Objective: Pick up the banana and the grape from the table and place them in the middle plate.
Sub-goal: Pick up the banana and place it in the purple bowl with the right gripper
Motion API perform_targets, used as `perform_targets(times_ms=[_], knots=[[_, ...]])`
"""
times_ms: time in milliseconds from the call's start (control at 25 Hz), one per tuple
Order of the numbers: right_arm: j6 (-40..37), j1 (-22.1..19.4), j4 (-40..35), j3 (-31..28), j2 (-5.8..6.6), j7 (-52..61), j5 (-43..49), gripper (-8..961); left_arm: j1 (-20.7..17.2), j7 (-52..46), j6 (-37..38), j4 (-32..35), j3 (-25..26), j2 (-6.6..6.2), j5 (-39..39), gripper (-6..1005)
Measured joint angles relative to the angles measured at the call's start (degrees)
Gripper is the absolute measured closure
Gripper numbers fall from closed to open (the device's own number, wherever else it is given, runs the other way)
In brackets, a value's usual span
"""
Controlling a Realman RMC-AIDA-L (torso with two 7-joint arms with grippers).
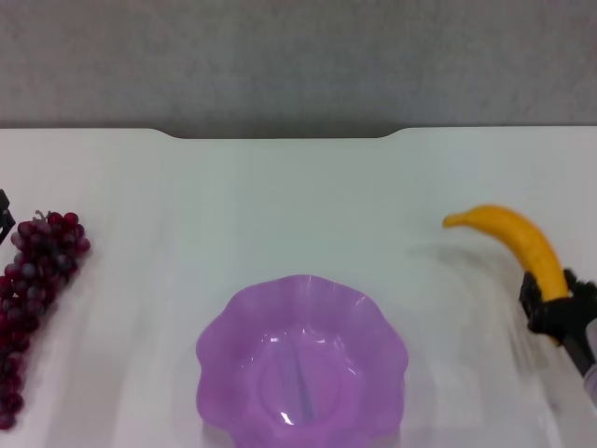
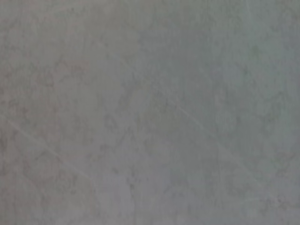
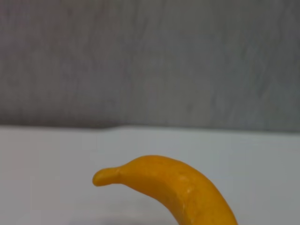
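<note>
- The middle plate [image 1: 301,359] sits at the near edge of the table [image 1: 280,196], about halfway between the left and right sides. It is purple and see-through, with a wavy rim. Nothing lies in it.
- The grape [image 1: 33,289] lies by the left edge of the table. The bunch is long. It runs from the near left corner toward the far side, leaning a little to the right. Its short stem is at the far end.
- The banana [image 1: 518,245] is near the right edge of the table, well apart from the plate. Its long curve runs from the near right toward the far left. The thin end points left and toward the far edge. A soft shadow shows on the table beside it, as it is lifted off the table.
- The right gripper [image 1: 552,306] is at the near right side of the table. Its black fingers [image 1: 530,297] are pressed onto the near end of the banana and pinch it.
- In the right wrist view the banana [image 3: 178,190] sticks out away from the camera, over the white table [image 3: 56,150].
- The left gripper [image 1: 5,219] shows only as a small black bit at the left edge, just beside the far end of the grape. You cannot tell if it is spread or pressed together.
</note>
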State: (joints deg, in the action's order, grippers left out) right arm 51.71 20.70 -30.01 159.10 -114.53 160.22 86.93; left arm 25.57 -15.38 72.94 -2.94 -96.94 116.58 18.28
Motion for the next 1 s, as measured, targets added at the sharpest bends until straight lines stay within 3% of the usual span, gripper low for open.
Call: perform_targets(times_ms=[200, 400, 560, 760, 1000], knots=[[8.19, -1.04, -3.60, 0.97, 0.04, 0.05, 2.41, 453, -0.18, 0.00, 0.00, 0.00, 0.00, -0.06, 0.00, 105], [13.70, -2.39, -8.85, 1.55, 0.05, 0.98, 14.08, 452, -0.38, 0.02, 0.00, 0.02, 0.00, -0.12, 0.00, 105], [13.46, -2.35, -12.71, 2.57, 0.02, 0.99, 21.94, 452, -0.16, 0.53, 0.00, 0.04, 0.00, -0.13, 0.00, 105], [12.24, -1.43, -14.87, 5.37, 0.13, 1.11, 25.46, 453, -0.12, 2.30, 0.00, 0.36, 0.00, 0.06, 0.00, 105], [4.15, -1.44, -17.02, 5.73, 0.82, 1.14, 27.89, 453, -0.50, 2.44, 0.67, 0.36, 0.00, -0.01, 0.00, 105]])
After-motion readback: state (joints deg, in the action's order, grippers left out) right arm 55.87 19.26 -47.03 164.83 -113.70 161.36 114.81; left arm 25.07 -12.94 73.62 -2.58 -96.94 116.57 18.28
